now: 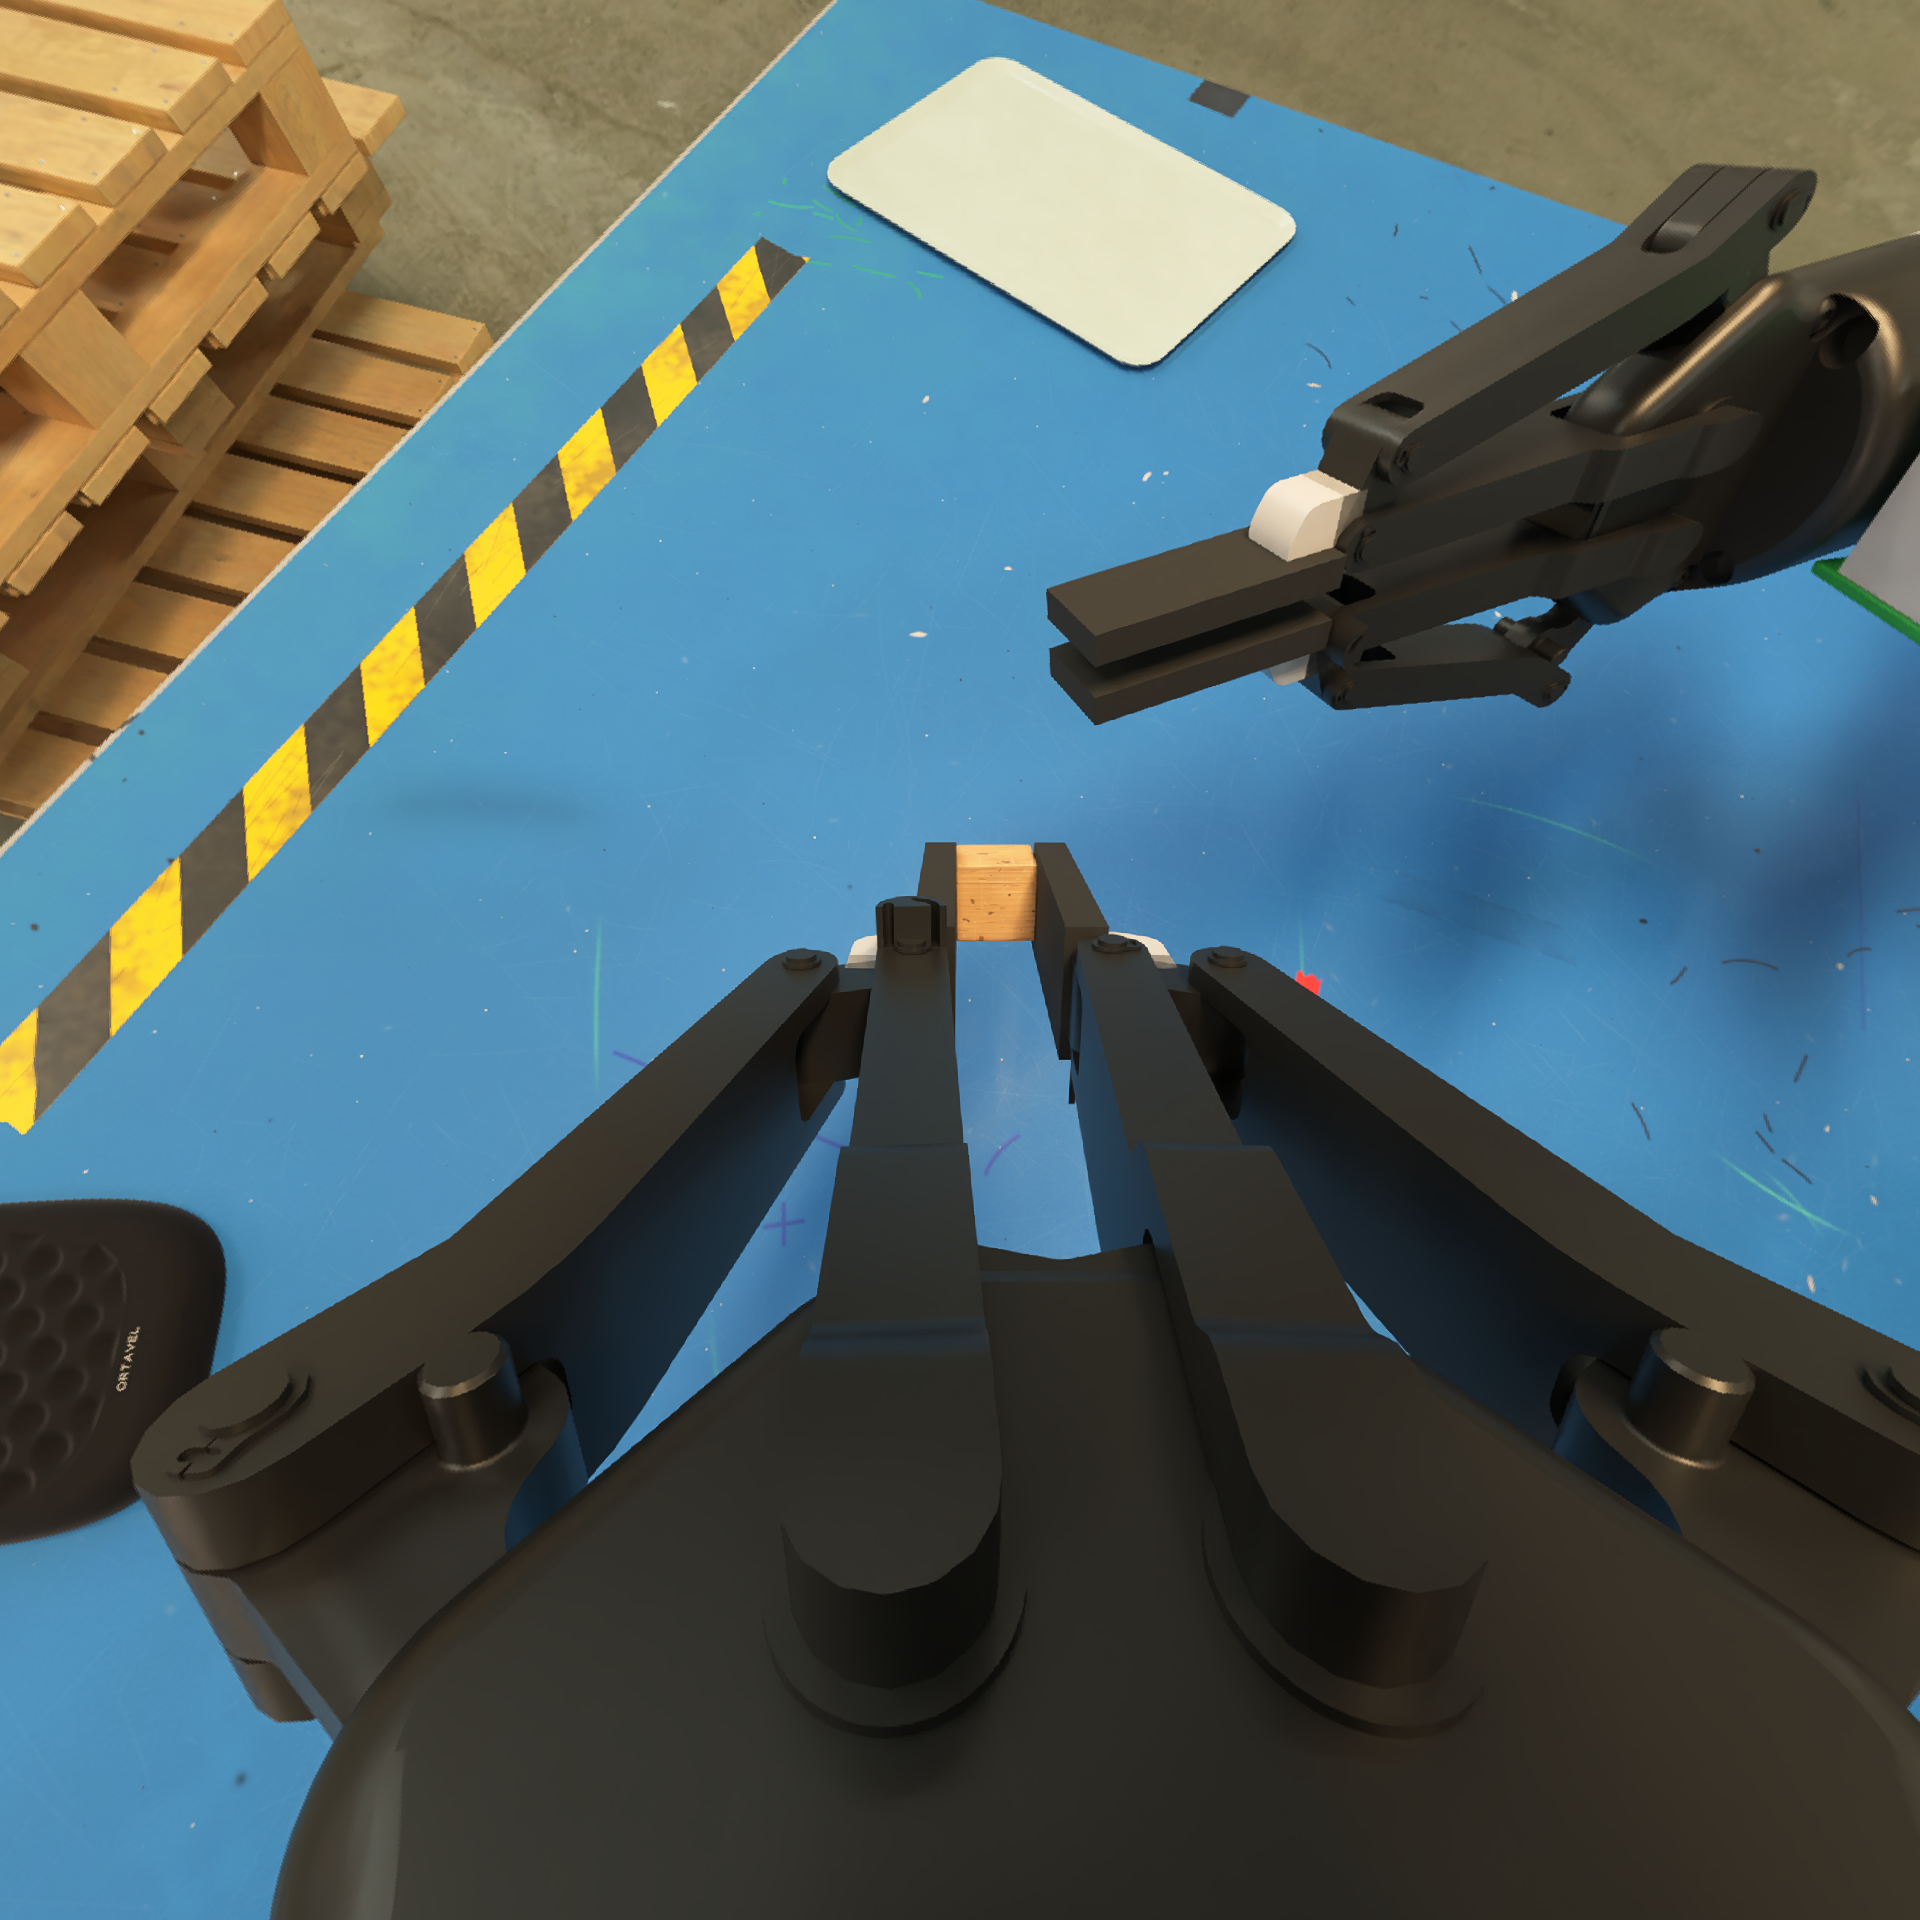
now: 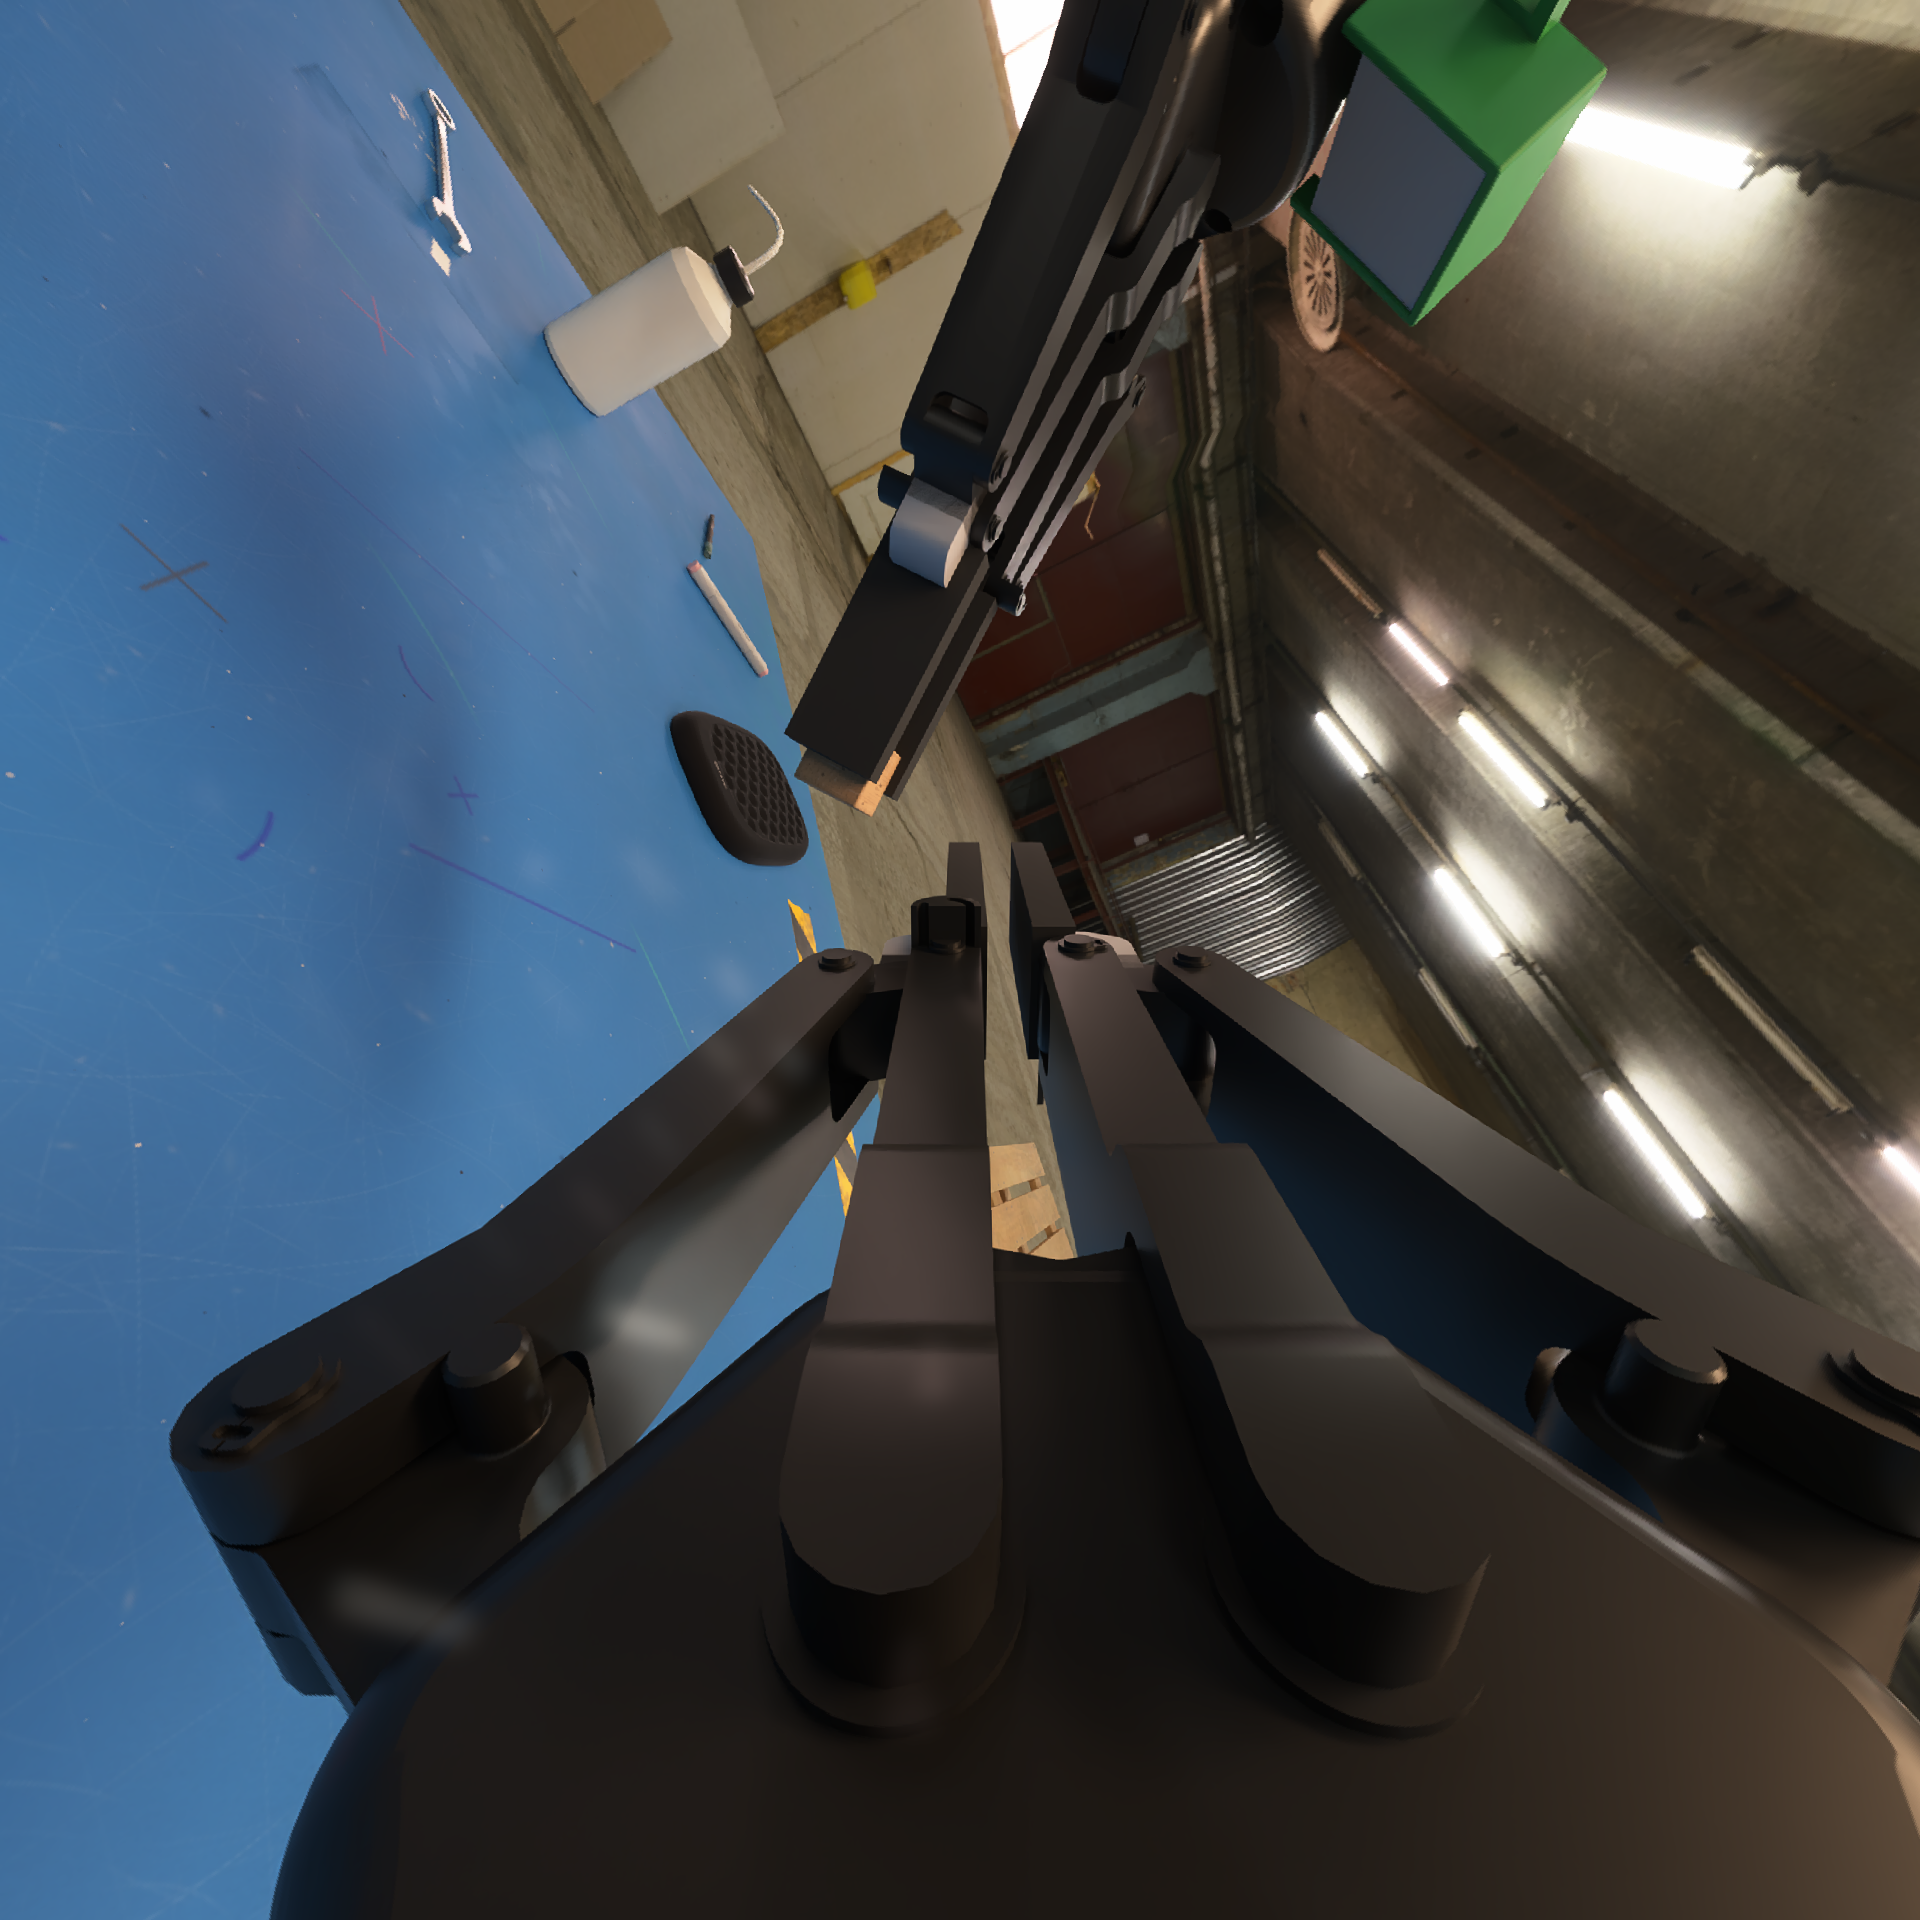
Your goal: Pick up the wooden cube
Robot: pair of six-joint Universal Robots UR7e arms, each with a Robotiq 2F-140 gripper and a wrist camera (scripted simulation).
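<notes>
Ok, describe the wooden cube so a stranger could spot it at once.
Start at the blue table with the yellow-and-black striped tape along one side. Above its middle, the left gripper has its two dark fingers shut on the wooden cube. It is the only small pale-wood block there, much smaller than the white tray and the black pad, and it is held clear of the tabletop.

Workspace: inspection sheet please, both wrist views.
Surface: blue table, scuffed, pen marks, yellow-black hazard tape.
Job's things: wooden cube clamped in the left gripper, off the table in the right wrist view.
Clutter: pale tray, black pad, white bottle, white wrench, pen.
Grippers: left jaws shut on cube; right gripper jaws shut, empty.
Cables: nothing seen.
Surroundings: wooden pallets, concrete floor, ceiling strip lights.
</notes>
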